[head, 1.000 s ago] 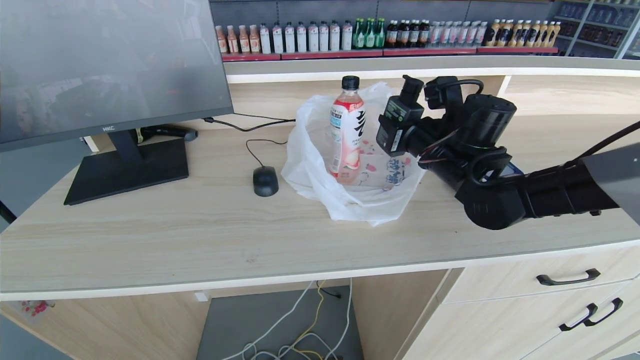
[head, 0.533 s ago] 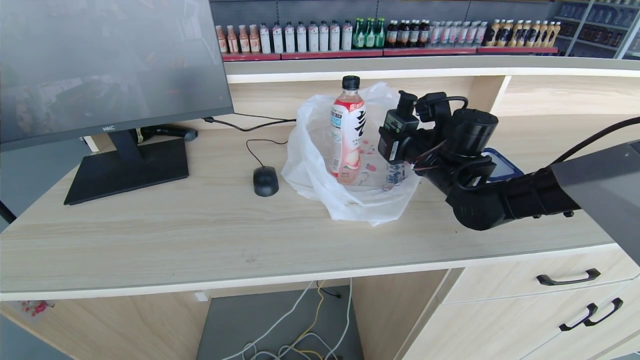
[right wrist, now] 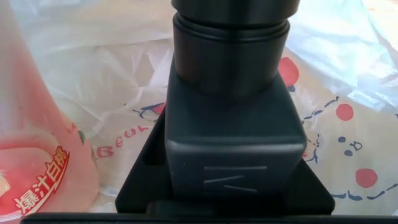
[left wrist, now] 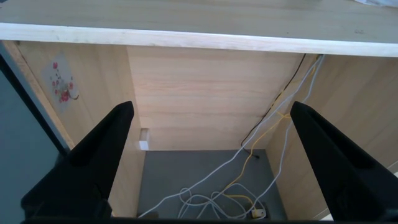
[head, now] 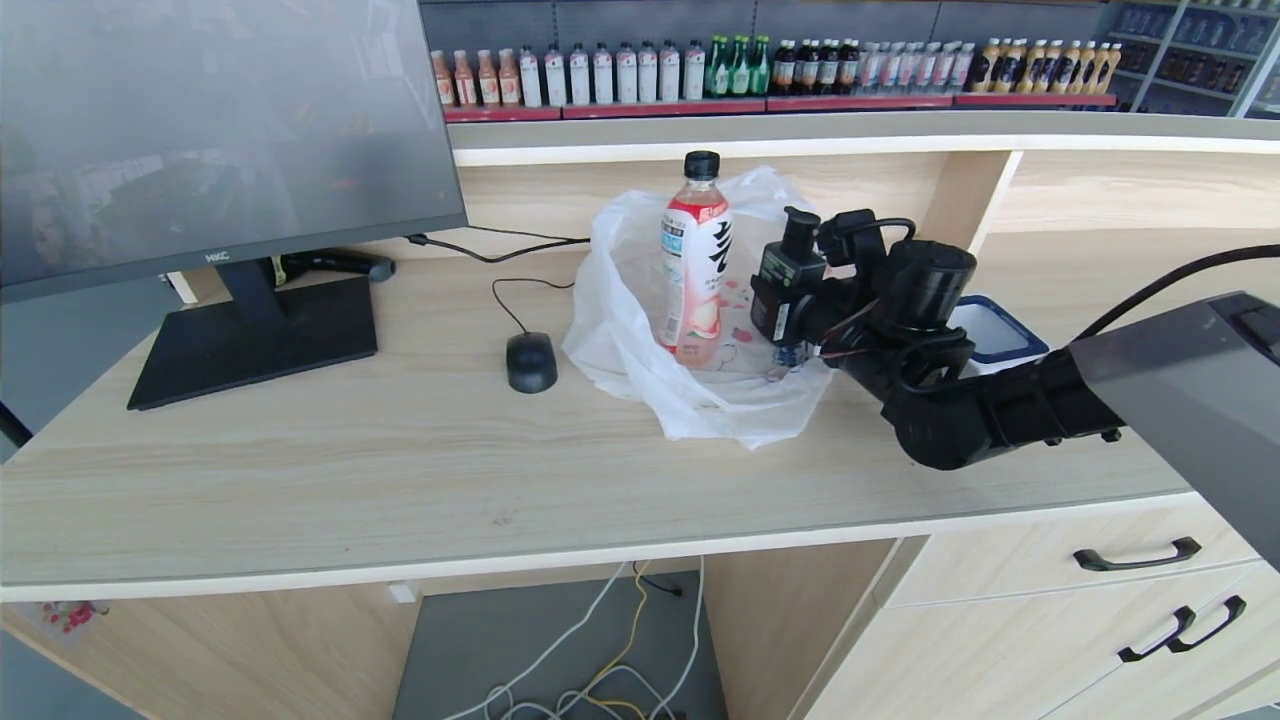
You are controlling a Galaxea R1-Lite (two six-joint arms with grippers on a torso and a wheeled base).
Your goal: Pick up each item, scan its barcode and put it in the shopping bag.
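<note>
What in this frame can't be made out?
Dark boxy object, right wrist view: cut off by the frame edges, kind unclear.
Blue-rimmed container, head view: right arm covers its near side.
Shopping bag's floor, head view: the arm hides its right part.

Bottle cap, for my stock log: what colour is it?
Black; the bottle cap tops the pink bottle, best seen in the head view.

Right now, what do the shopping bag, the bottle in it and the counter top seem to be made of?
Shopping bag: thin plastic film, translucent white, glossy and crumpled.
Bottle: probably clear plastic; its pink contents show through the wall.
Counter top: pale wood grain, matte; possibly laminate rather than solid wood.
</note>
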